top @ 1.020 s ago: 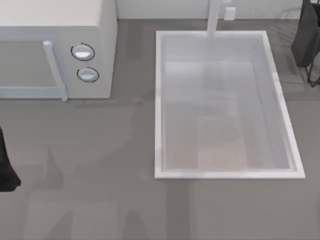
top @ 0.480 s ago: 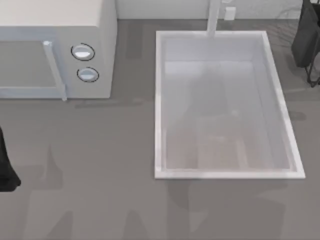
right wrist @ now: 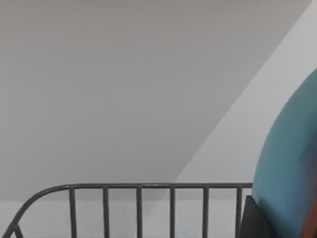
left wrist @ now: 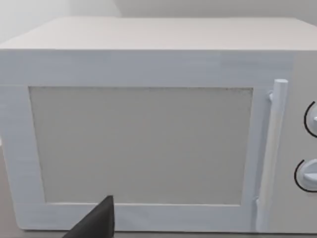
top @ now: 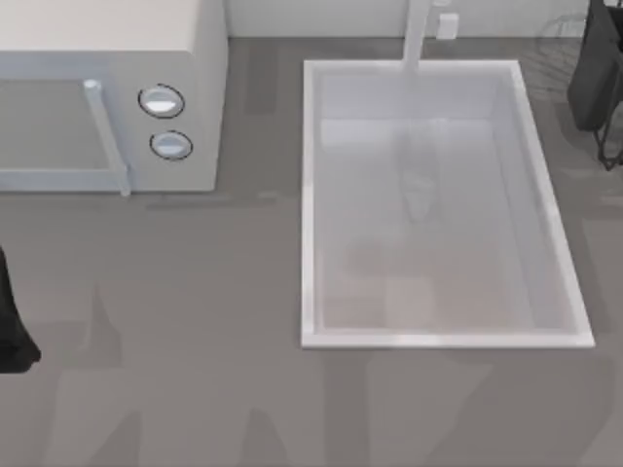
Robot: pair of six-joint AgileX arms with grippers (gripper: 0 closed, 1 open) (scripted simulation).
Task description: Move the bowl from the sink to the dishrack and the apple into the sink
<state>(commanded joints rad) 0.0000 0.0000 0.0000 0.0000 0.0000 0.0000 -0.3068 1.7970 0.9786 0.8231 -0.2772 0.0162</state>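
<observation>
The sink (top: 310, 195) lies open, right of the microwave (top: 195, 97). Beyond its far right corner, the right arm (top: 594, 68) hangs at the dishrack (right wrist: 124, 191), the bowl (right wrist: 292, 168) close by its camera. Whether either arm's jaws are wide or narrow, I cannot tell.

Looking down on the grey table (top: 195, 321). The sink (top: 310, 195) is sitting right of centre, a white rectangular basin with a raised rim, its pale faucet post (top: 417, 34) rising at the far edge. Soft shadows are lying across the basin floor. A white microwave (top: 107, 88) is occupying the far left, its two round knobs (top: 162, 101) stacked one above the other beside the vertical door handle (top: 105, 136). My left arm (top: 12, 321) is showing as a dark shape at the left edge, parked. Part of the dishrack is showing as a dark shape at the far right corner, with thin dark wires just beside it.
</observation>
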